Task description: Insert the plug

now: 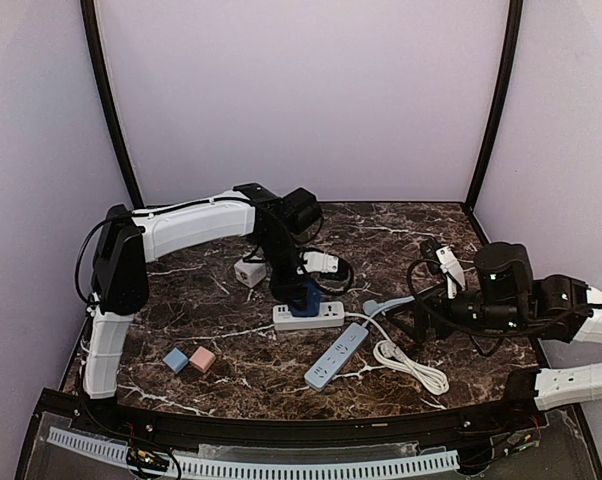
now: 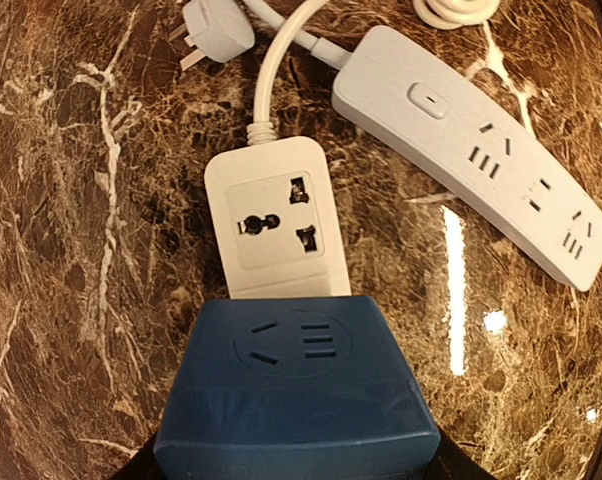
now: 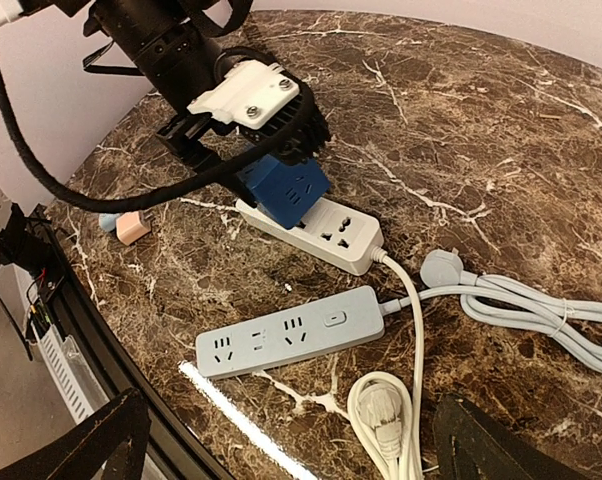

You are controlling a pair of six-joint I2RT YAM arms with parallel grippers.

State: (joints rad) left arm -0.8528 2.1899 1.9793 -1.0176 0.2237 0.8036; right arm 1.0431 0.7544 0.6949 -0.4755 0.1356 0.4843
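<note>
Near the front left corner of the tabletop [image 1: 431, 220] lie a small blue block [image 1: 175, 360] and a pink block [image 1: 202, 359], touching side by side. Behind them, toward the middle, sits a white box-shaped adapter [image 1: 249, 272].

The left arm reaches in from the left edge to the middle of the tabletop. Its left end effector [image 1: 299, 290] points down and is closed on the blue cube adapter plug [image 3: 281, 186], gripping it by two opposite sides. The plug rests on the middle of the white power strip [image 2: 277, 222] and looks slightly tilted there. Its underside is hidden, so I cannot tell whether the pins are in. The sockets toward the strip's right end are uncovered.

Just in front of the white strip, the grey-blue power strip [image 3: 289, 343] lies at an angle toward the front edge, close to it but not touching. The white strip's cord runs from its right end over to a coiled white cable [image 1: 411, 365] near the front edge. A grey plug [image 3: 442, 268] lies flat just right of the white strip, and its grey cable [image 3: 541, 312] is bundled further right.

By the right edge, the right end effector [image 1: 413, 287] hangs above the tabletop with its jaws spread wide, holding nothing, well apart from the blue plug.
</note>
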